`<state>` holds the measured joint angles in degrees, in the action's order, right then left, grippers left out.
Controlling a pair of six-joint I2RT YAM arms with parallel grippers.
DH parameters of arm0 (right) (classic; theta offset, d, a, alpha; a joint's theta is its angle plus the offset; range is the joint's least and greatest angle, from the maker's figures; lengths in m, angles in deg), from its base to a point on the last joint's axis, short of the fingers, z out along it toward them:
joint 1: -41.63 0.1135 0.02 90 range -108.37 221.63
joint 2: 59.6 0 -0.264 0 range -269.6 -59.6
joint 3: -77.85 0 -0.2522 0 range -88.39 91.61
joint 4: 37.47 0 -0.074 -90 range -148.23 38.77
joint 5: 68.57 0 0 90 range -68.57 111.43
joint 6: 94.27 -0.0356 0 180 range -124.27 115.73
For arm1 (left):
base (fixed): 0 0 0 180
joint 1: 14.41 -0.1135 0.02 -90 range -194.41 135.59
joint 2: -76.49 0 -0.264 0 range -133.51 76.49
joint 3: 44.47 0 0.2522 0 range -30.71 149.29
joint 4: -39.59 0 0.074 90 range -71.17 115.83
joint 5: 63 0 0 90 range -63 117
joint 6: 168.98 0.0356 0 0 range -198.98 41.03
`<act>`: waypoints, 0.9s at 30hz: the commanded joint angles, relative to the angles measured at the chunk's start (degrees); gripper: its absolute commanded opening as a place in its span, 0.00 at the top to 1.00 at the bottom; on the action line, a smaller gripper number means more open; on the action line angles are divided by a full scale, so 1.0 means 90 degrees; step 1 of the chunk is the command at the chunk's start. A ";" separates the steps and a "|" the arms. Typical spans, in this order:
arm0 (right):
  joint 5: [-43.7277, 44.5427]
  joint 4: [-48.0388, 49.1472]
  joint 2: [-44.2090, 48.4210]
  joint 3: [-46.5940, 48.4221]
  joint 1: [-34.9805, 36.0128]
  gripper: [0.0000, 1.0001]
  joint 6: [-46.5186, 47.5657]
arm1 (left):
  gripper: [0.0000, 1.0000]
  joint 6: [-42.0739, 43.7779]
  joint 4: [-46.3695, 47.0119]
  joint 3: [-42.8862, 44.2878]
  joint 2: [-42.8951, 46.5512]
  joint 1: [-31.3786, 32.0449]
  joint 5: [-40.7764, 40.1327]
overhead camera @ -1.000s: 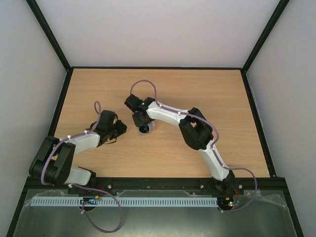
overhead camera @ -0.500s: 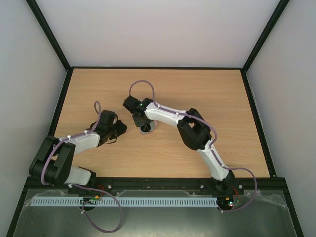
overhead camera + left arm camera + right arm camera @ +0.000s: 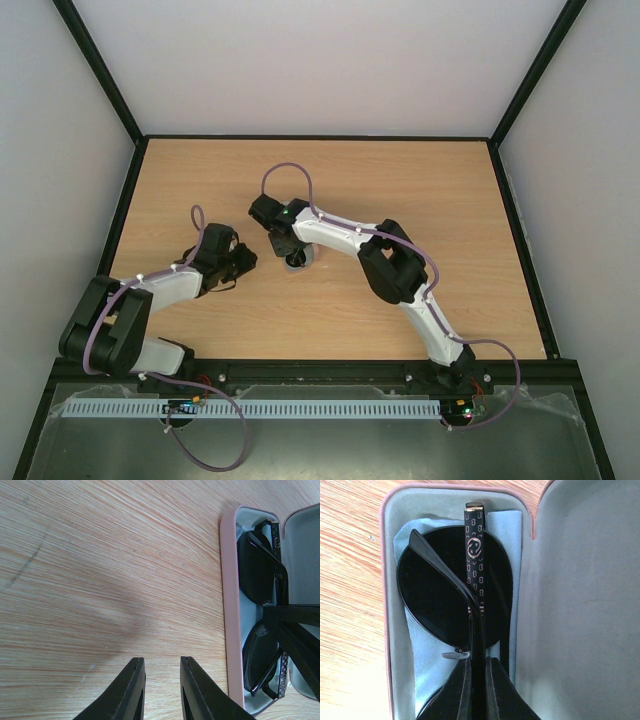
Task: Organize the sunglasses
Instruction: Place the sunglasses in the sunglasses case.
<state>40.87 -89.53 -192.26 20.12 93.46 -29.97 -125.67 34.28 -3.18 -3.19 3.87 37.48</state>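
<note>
The sunglasses point(image 3: 435, 595), with dark oval lenses and a patterned arm, lie folded inside the open pinkish case point(image 3: 385, 580) on a light blue cloth point(image 3: 415, 650). My right gripper point(image 3: 478, 662) is shut on the sunglasses' thin black frame between the lenses, down in the case. In the top view the right gripper point(image 3: 288, 243) hides most of the case point(image 3: 300, 262). My left gripper point(image 3: 161, 661) is open a little and empty, low over the bare wood just left of the case point(image 3: 230, 605). The sunglasses point(image 3: 257, 575) show there too.
The case lid point(image 3: 580, 605) stands open to the right of the sunglasses. The wooden table point(image 3: 420, 190) is bordered by a black frame and white walls. The left arm point(image 3: 170, 285) lies along the table's near left.
My right wrist has shifted slightly to the left over the case. The left arm has not moved.
</note>
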 commanded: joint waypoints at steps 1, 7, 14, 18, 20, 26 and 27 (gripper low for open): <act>0.0142 -0.0461 -0.0172 0.0035 -0.0023 0.96 0.0011 | 0.77 0.0068 -0.0026 -0.0040 0.0092 -0.0054 0.0000; 0.0227 -0.0640 0.0222 0.0271 -0.0012 0.81 0.0069 | 0.77 0.0081 -0.0117 0.0029 0.0163 -0.0056 -0.0002; 0.0144 -0.0750 0.0614 0.0390 0.0067 0.65 0.0099 | 0.77 0.0085 -0.0209 0.0059 0.0245 -0.0046 -0.0007; -0.0049 -0.0619 0.1214 0.0302 0.0119 0.61 0.0058 | 0.76 0.0120 -0.0287 0.0060 0.0281 -0.0048 -0.0042; -0.0099 -0.0460 0.1627 0.0201 0.0111 0.60 0.0034 | 0.76 0.0115 -0.0301 0.0058 0.0291 -0.0048 -0.0044; -0.0721 0.0173 0.2936 -0.0994 -0.0677 0.62 -0.0164 | 0.76 0.0140 -0.0423 0.0086 0.0394 -0.0043 -0.0071; -0.0915 0.0356 0.3101 -0.1333 -0.0894 0.64 -0.0176 | 0.76 0.0140 -0.0440 0.0086 0.0418 -0.0048 -0.0073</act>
<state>37.63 -89.27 -170.40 16.38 92.30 -30.25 -125.39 32.24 -3.14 -1.11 3.87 37.32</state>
